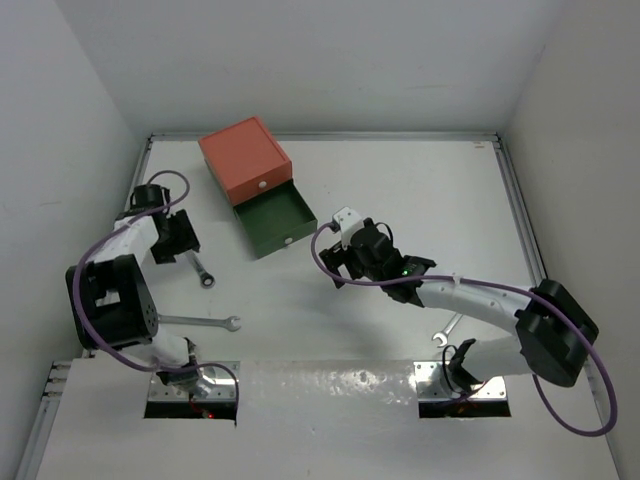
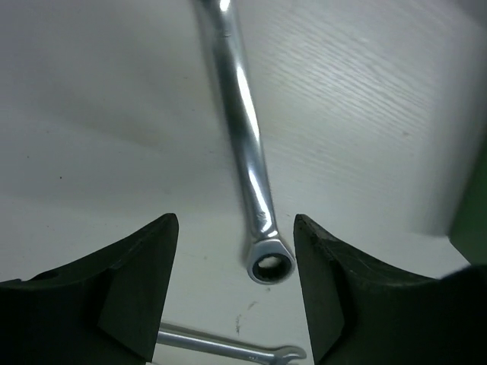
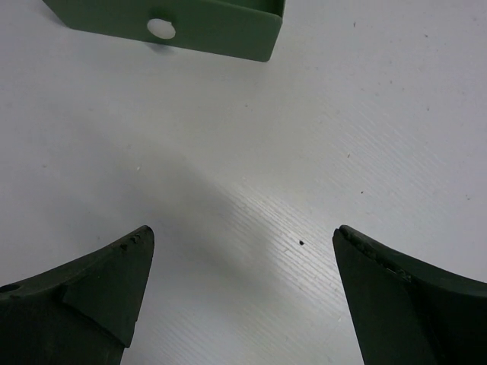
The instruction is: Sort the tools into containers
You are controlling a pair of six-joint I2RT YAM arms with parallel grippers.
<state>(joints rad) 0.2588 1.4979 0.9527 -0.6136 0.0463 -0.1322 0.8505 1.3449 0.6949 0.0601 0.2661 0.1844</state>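
The box stands at the back left, with the orange-red upper drawer (image 1: 245,158) shut and the dark green lower drawer (image 1: 275,222) pulled out. My left gripper (image 1: 183,243) is open and low over the table. Its jaws straddle the ring end of a silver wrench (image 2: 251,152), which also shows in the top view (image 1: 203,270). A second wrench (image 1: 200,322) lies nearer, and its open end shows in the left wrist view (image 2: 228,347). A third wrench (image 1: 447,330) lies by my right arm. My right gripper (image 3: 243,232) is open and empty over bare table, in front of the green drawer's front wall (image 3: 213,30). The hex key is out of view.
White walls close in the table on the left, back and right, with a metal rail (image 1: 520,215) along its edges. Purple cables (image 1: 330,262) loop off both arms. The green drawer's edge (image 2: 473,205) shows at the right of the left wrist view.
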